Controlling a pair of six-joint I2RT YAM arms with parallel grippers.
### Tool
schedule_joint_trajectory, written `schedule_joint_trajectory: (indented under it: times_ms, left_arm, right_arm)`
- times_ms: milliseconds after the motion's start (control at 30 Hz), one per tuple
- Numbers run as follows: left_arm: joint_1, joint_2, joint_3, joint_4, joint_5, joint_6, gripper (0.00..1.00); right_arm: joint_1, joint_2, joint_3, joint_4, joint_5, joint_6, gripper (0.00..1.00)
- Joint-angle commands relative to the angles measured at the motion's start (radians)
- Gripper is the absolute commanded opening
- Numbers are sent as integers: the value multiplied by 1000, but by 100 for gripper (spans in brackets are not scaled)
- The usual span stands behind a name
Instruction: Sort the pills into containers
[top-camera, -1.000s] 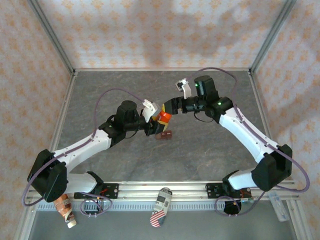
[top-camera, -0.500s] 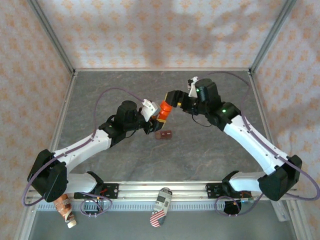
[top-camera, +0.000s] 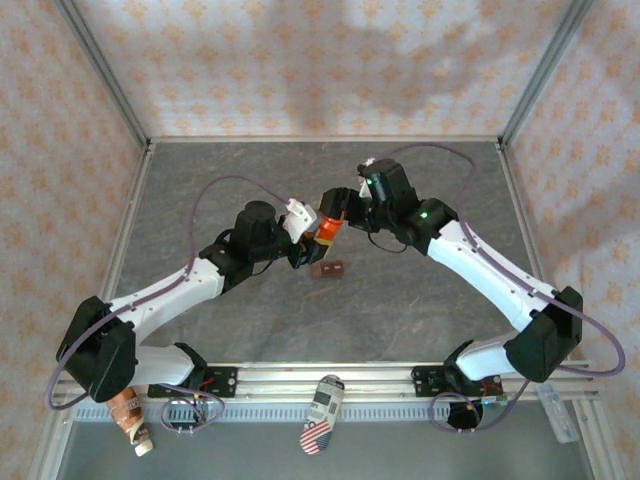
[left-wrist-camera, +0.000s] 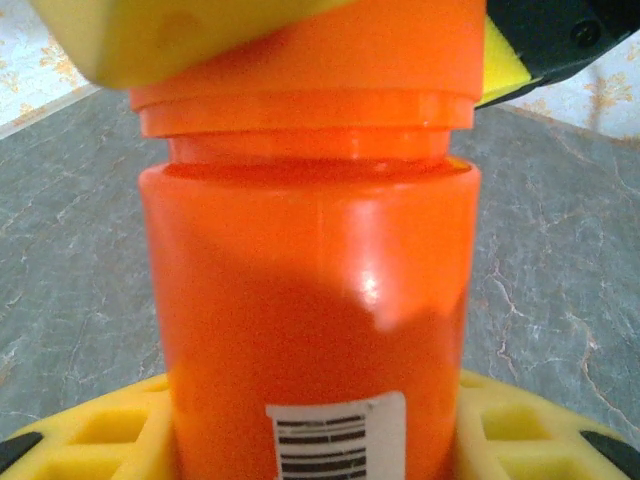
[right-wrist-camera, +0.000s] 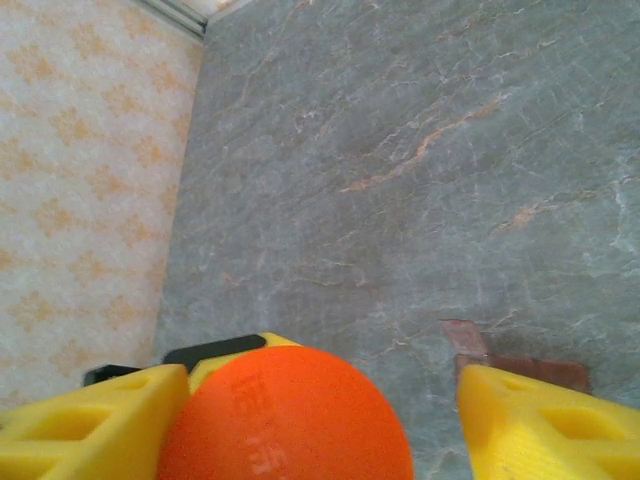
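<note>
So the left gripper (left-wrist-camera: 312, 445) is clamped on the orange pill bottle (top-camera: 322, 229). In the left wrist cam the yellow pads (left-wrist-camera: 95, 435) sit tight on both sides of the bottle's lower body, right by the barcode label (left-wrist-camera: 336, 436). From the top camera the bottle is held up off the grey marbled table (top-camera: 330, 320), about mid-table, tilted with its cap end pointing toward 1 o'clock.

The right gripper (right-wrist-camera: 340, 375) comes at it from 1 o'clock and straddles the orange cap (right-wrist-camera: 285, 420). It's not fully clamped though. In the right wrist cam one yellow finger (right-wrist-camera: 95, 425) is up against the cap, but the other one has a gap next to it with table showing through. So the jaws are partway apart around the cap, not squeezing it.

The container, a little dark red-brown box (top-camera: 328, 269), sits flat on the table just at 6 o'clock of the bottle, not touching anything. A corner of it also peeks in by the right wrist cam's free finger. The pills are too tiny for me to make out.
</note>
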Motion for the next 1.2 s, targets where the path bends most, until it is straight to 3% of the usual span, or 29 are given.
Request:
schedule_joint_trajectory:
  times_ms: [0,133,200,400,533,600,900,1167]
  left_arm:
    - [-4,2,40,23,-10,19,0]
    - [-3,4,38,34,-7,8,0]
    - [-4,5,37,40,-3,1,0]
    - [-3,2,34,41,27,-11,0]
    - [-3,-6,20,63,57,-34,0]
    - [-2,-7,12,79,74,-47,0]
    - [-2,-2,3,99,133,-84,0]
    - [5,13,33,56,198,-89,0]
  right_arm:
    - [2,-1,25,-1,22,-14,57]
    - [2,-7,18,12,0,-36,42]
    - [1,-17,16,16,0,-60,39]
    - [-14,-65,24,14,-14,-268,36]
    - [-35,-120,-21,29,-108,-559,37]
    - [-57,-154,-73,71,-155,-616,37]
    - [-151,-163,-190,257,-317,-491,36]
    - [-154,-150,-154,124,-360,-594,33]
